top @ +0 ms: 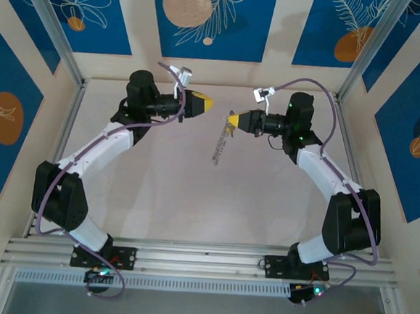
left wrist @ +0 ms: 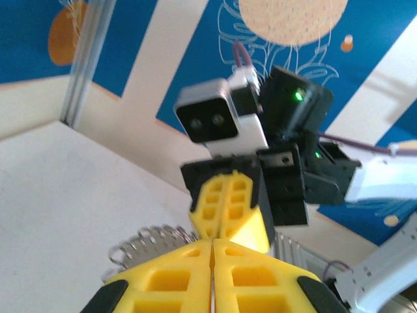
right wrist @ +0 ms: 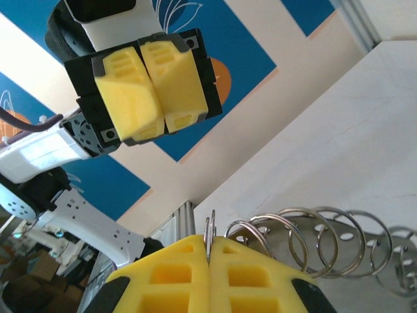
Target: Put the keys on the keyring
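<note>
Right gripper: pinching the keyring's end loop above the table's far middle.
Left gripper: pressed together, facing it, just apart.
Key: cannot be made out.
Risk: dangling loops swing; pinched loop may slip.

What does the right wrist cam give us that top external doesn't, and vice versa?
Right wrist: the keyring resolves into separate linked metal rings, the end one pinched by the shut right gripper. Top external: the keyring hangs as one thin strand from the right gripper over the table; left arm and right arm visible base to wrist. Both: the left gripper, shut, facing the right gripper across a gap.
</note>
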Tool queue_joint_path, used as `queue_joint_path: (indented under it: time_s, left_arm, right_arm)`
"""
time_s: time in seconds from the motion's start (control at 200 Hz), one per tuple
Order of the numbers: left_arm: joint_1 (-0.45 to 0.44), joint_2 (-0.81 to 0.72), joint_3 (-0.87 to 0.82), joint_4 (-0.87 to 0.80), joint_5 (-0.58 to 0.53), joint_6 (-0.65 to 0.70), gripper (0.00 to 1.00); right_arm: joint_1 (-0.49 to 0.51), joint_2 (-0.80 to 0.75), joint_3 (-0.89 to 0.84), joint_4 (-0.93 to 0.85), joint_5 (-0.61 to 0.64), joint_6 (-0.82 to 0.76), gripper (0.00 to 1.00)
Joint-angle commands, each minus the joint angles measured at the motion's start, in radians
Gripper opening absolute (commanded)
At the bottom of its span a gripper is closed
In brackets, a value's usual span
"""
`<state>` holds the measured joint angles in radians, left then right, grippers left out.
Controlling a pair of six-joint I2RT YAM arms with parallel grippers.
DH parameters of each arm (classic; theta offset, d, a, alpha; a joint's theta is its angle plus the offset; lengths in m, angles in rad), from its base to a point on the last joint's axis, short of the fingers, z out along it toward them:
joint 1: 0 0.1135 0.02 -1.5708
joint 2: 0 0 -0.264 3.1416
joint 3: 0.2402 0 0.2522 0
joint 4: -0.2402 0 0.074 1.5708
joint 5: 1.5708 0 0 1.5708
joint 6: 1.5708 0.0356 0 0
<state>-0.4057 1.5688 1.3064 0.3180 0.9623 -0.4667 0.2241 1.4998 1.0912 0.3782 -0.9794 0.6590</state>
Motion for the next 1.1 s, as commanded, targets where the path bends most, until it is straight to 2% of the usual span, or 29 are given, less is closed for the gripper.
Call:
queue_joint_path:
  time_s: [0.0,0.4,1.015,1.095]
  left_arm:
    - [0.003,-0.008,0.022,-0.123,0.094,0.084,0.09]
    - [0.002,0.033,-0.002,-0.108,0.111,0.082,0.09]
    - [-0.001,0.068,-0.018,-0.093,0.120,0.078,0.09]
    - [-0.001,0.068,-0.022,-0.084,0.112,0.076,0.12]
  right_arm:
    - [0.008,0.038,0.059,-0.006,-0.082,-0.035,0.00]
    - [0.053,0.141,0.112,0.041,-0.076,-0.013,0.00]
    - [0.059,0.147,0.110,0.085,-0.073,0.013,0.00]
    - [0.059,0.143,0.106,0.084,-0.070,0.011,0.00]
